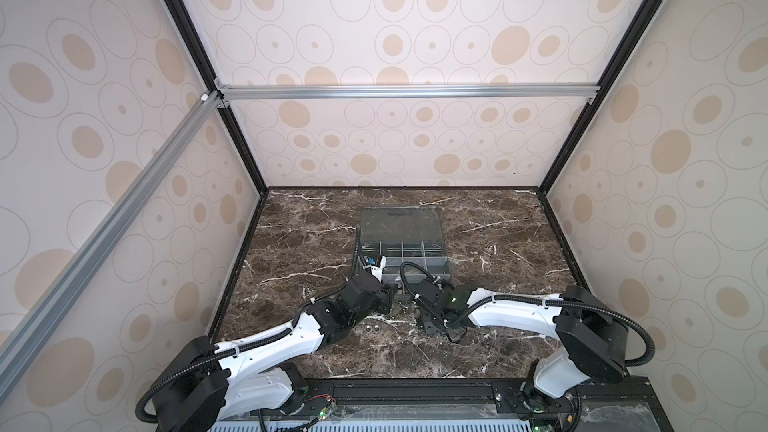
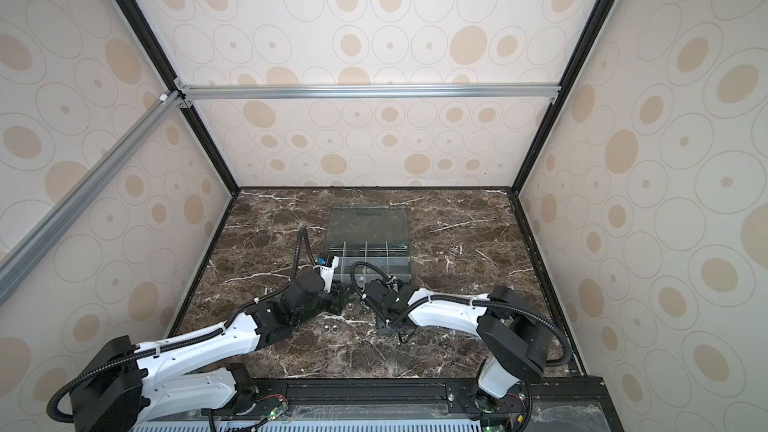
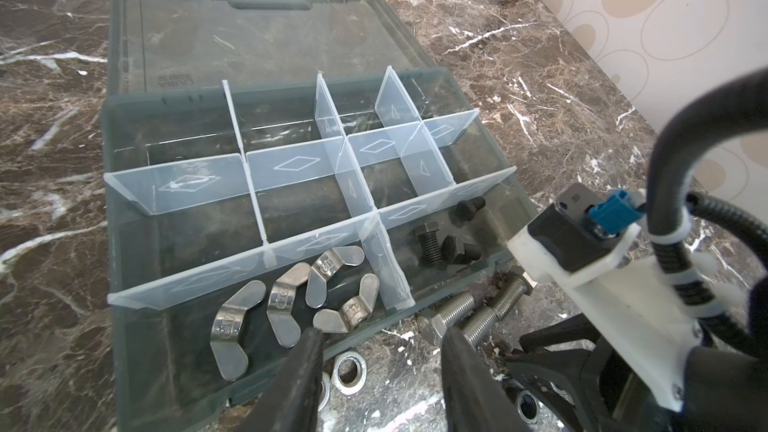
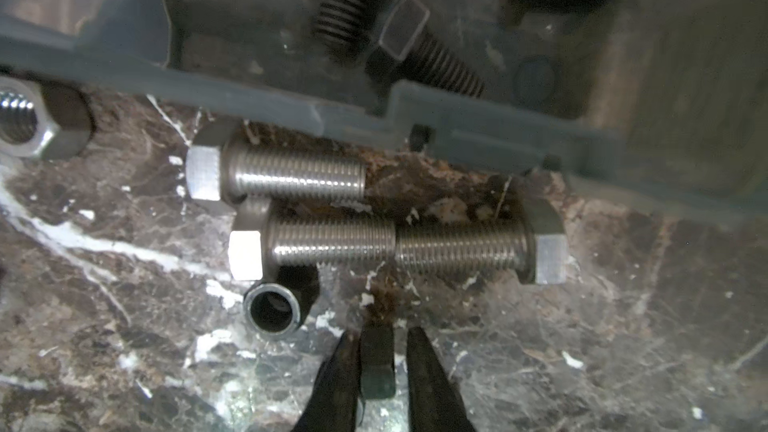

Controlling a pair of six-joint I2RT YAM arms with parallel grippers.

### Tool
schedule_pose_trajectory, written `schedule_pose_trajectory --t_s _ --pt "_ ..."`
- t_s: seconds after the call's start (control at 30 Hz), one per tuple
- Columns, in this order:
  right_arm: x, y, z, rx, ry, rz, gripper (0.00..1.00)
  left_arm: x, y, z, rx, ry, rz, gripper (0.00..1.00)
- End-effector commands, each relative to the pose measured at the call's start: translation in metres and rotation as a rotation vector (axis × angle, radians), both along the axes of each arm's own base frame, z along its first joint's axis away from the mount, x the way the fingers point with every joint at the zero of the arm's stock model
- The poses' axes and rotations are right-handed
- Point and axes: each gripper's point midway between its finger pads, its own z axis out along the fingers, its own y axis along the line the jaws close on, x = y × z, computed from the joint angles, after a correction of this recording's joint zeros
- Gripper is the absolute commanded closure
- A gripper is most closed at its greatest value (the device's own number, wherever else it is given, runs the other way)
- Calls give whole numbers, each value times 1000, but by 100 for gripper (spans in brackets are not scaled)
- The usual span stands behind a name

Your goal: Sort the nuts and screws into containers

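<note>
Surface: brown marble surface (image 1: 498, 243), open organizer box (image 1: 403, 261) at centre.
Sorted: wing nuts (image 3: 291, 301) in near left container (image 3: 174, 334); black screws (image 3: 444, 243) in near right container (image 3: 490, 226).
Loose: three silver screws (image 4: 332, 243) just outside the box's near wall.
Left gripper (image 3: 381, 336): jaws apart, empty.
Right gripper (image 4: 382, 334): jaws narrowly bracket a lone black screw (image 4: 377, 367); grip unclear.

Screws (image 4: 297, 178) lie on the table (image 4: 124, 326) just before the containers (image 4: 291, 93).
</note>
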Motion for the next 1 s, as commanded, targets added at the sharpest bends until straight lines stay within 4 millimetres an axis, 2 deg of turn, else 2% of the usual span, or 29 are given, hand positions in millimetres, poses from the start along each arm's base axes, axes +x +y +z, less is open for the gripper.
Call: schedule_pose_trajectory --t_s 0.0,0.4,0.63,0.83,0.97 --pt "-3 -4 -1 -39 12 -1 77 4 4 8 -31 -18 28 53" --pt "-4 1 -11 -41 28 2 81 2 9 8 -36 -20 41 53" --pt "1 0 -1 -43 -9 12 82 2 12 10 -43 -24 51 53" --pt "18 6 34 -8 -113 48 83 2 13 11 -44 -25 55 53" --pt "47 7 67 27 -208 65 83 2 15 14 -46 -30 59 53"
